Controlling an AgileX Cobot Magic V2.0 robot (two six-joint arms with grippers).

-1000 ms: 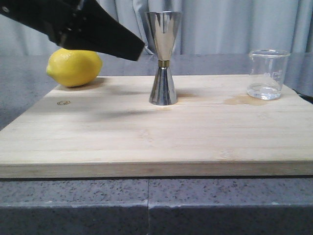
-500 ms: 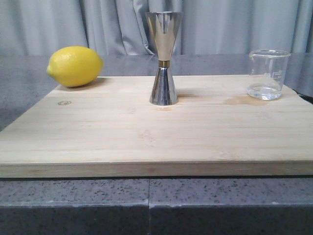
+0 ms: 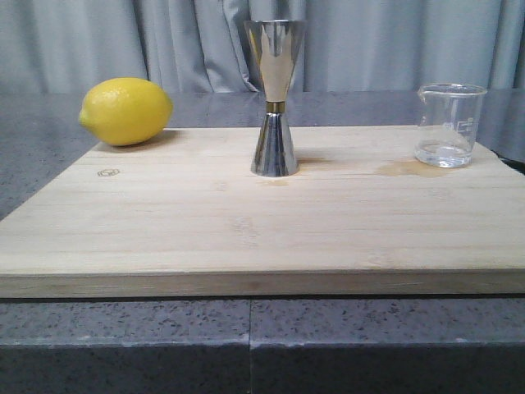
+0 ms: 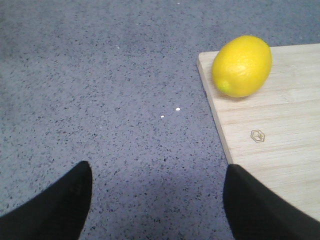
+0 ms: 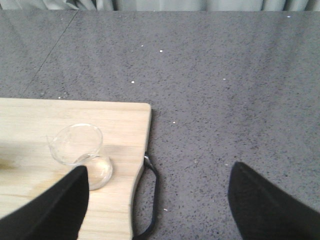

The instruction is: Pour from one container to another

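Beaker [image 3: 449, 125] clear, upright, well right of steel jigger [image 3: 274, 97]; both tools [image 4: 155, 200] [image 5: 160, 200] spread, empty.

The wooden board [image 3: 246, 222] has a big bare part along its front edge, with lots of room for a gripper to move there. Three things stand in a row near the back edge. The lemon [image 3: 125, 111] sits at the back left corner. The shiny jigger [image 3: 274, 97] stands tall in the middle of the back edge and is the highest thing in the way. The glass beaker [image 3: 448, 125] stands near the back right corner. There are wide gaps between the three. A black strap [image 5: 150, 200] lies on the grey tabletop [image 4: 100, 75] just beside the board's right edge.
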